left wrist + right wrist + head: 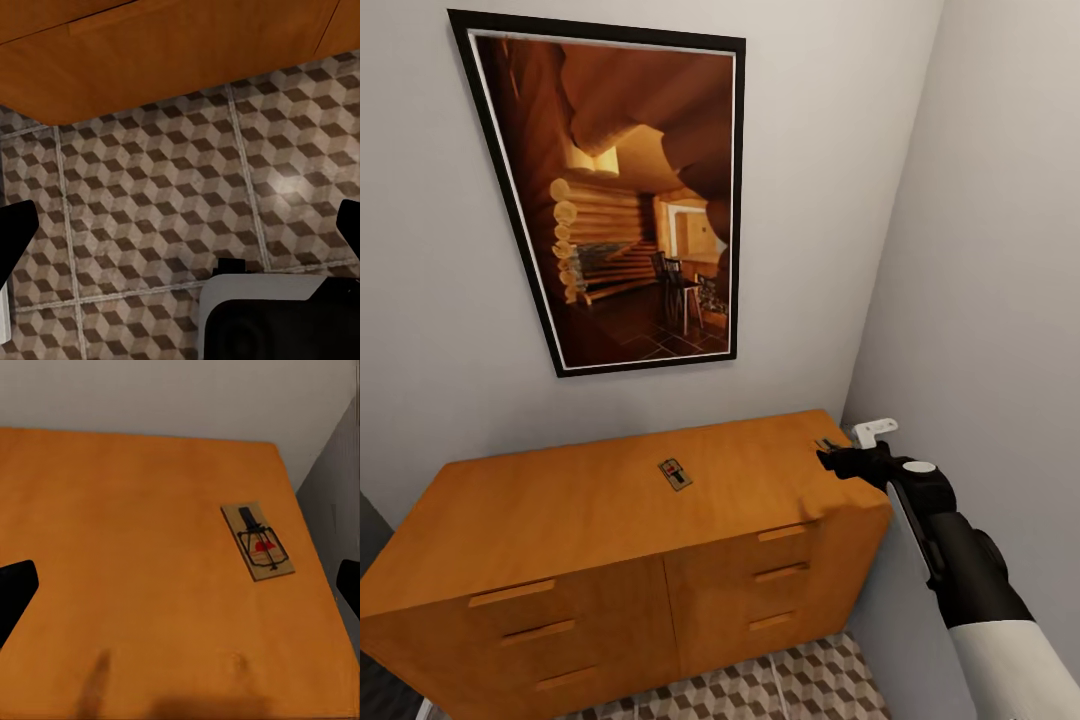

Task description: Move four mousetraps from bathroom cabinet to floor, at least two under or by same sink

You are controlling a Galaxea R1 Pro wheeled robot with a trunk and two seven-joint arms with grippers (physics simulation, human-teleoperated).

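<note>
Item: one mousetrap (256, 541), lying flat on top of the orange wooden cabinet (560, 510), near the middle of the top and a little toward the back wall; another trap lies near the back right corner.

Build: thin wooden board with dark wire and a red mark. I judge it light, stiff and not slippery, but low-lying, so hard to get fingers under. The wire and spring look like the delicate part.

Hold: best taken across the two long edges of the board, clear of the wire.

My right gripper (830, 452): at the cabinet's right end, above the top, fingers spread wide, holding nothing, well apart from the middle trap.

My left gripper (180, 232): hanging low over the bathroom floor (150, 195) by the cabinet front, likewise spread wide and empty.
</note>
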